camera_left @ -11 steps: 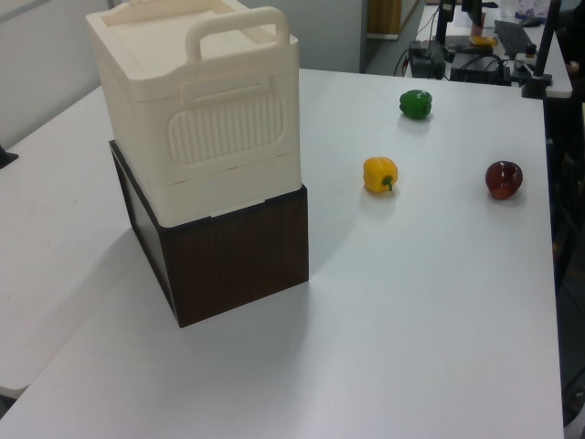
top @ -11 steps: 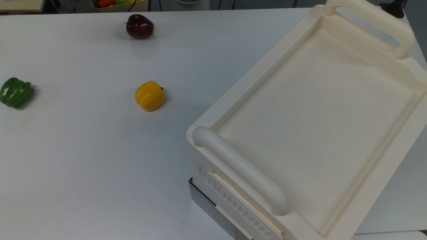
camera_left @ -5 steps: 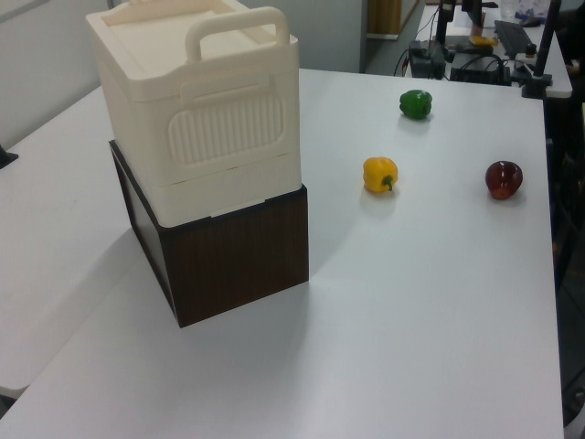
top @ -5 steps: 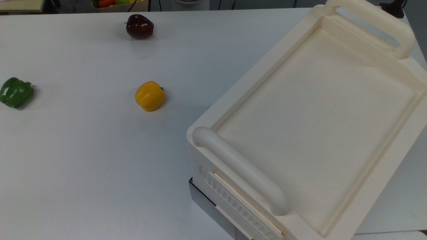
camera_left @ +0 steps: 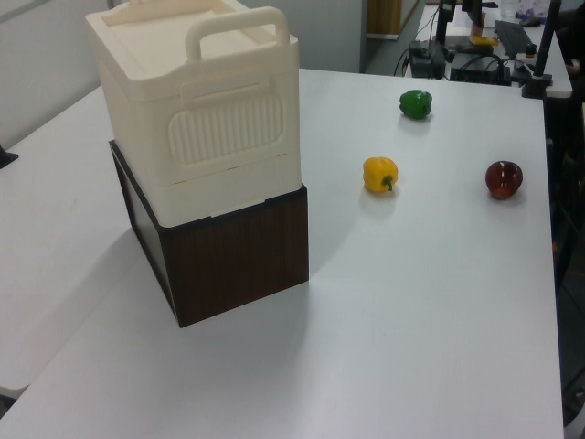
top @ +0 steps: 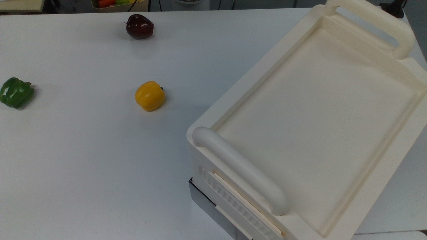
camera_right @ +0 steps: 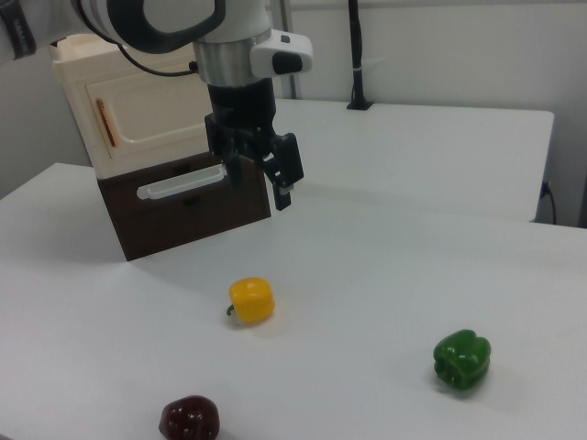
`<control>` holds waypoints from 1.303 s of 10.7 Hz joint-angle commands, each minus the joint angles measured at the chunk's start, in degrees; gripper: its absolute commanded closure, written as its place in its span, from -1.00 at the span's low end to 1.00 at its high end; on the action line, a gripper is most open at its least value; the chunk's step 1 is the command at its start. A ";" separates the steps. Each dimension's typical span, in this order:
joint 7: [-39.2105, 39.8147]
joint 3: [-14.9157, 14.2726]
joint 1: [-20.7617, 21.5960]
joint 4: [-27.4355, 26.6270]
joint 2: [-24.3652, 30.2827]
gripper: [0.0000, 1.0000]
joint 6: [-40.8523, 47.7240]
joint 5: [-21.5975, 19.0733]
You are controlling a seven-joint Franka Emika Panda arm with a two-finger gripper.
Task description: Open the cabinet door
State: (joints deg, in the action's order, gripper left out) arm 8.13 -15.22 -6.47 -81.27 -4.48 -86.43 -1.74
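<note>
**Door shut, gripper hanging in front of the cabinet**

Working from the right view, nearest first: the dark red fruit (camera_right: 189, 419) lies at the desk's (camera_right: 394, 257) near edge, cut off at the bottom; the green pepper (camera_right: 462, 361) lies further along the same edge toward the right view's right; the yellow pepper (camera_right: 251, 300) lies toward the desk's middle, well apart from both.

Higher up I see the gripper (camera_right: 257, 180) hanging above the desk, pointing down, its two fingers apart with nothing between them; it only overlaps the dark wood base (camera_right: 193, 215) and its pale bar handle (camera_right: 181, 183) in this view, and is well away from both.

The cabinet (camera_right: 138, 101) stands on the base near the desk's far left corner in the right view; the cabinet door (camera_right: 156, 110) is on the face turned toward that camera, flush and closed, with the copper-coloured piece (camera_right: 105, 123) at its left edge; the arm hides its right part.

The left view gives me another side: a ribbed panel (camera_left: 227, 128) and a bar handle (camera_left: 239, 23) on top.

The top view gives me the recessed lid (top: 317, 110), cut off at the right.
</note>
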 commanded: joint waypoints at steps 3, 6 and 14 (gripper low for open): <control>0.48 -0.69 0.75 -0.64 1.15 -1.00 1.08 -0.19; 0.66 -0.60 0.75 -0.64 1.15 -1.00 1.00 -0.28; 0.13 -0.08 0.58 -0.64 1.14 -1.00 1.08 -2.83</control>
State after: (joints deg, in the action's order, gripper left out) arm 8.14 -15.02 -6.44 -81.27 -4.49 -86.42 -2.98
